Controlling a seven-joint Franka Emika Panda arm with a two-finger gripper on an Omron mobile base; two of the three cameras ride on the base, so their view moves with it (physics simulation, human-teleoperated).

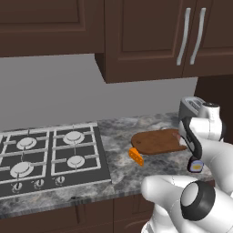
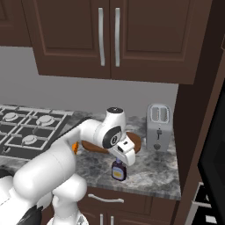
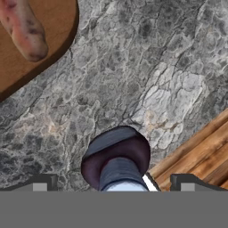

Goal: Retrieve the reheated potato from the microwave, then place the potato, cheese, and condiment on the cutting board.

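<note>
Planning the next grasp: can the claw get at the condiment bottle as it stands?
Probably yes. The claw is open right above the condiment bottle, a finger on each side; bare counter surrounds it, with the cutting board apart.

The robot's own arm blocks a lot here. In the left base view the cutting board (image 1: 157,141) loses its right end behind the white wrist, and the toaster (image 1: 191,107) peeks out just above it, lower body hidden. The condiment (image 1: 196,165) is partly covered there, only its top hidden. From the right base view the cheese (image 2: 75,147) is just an orange sliver beside the arm, and the board's middle is hidden by the wrist. The microwave (image 2: 214,154) is chopped off by the right edge. In the hand view the potato (image 3: 24,27) runs off the top edge, and the bottle's cap gets cut at the bottom.
</note>
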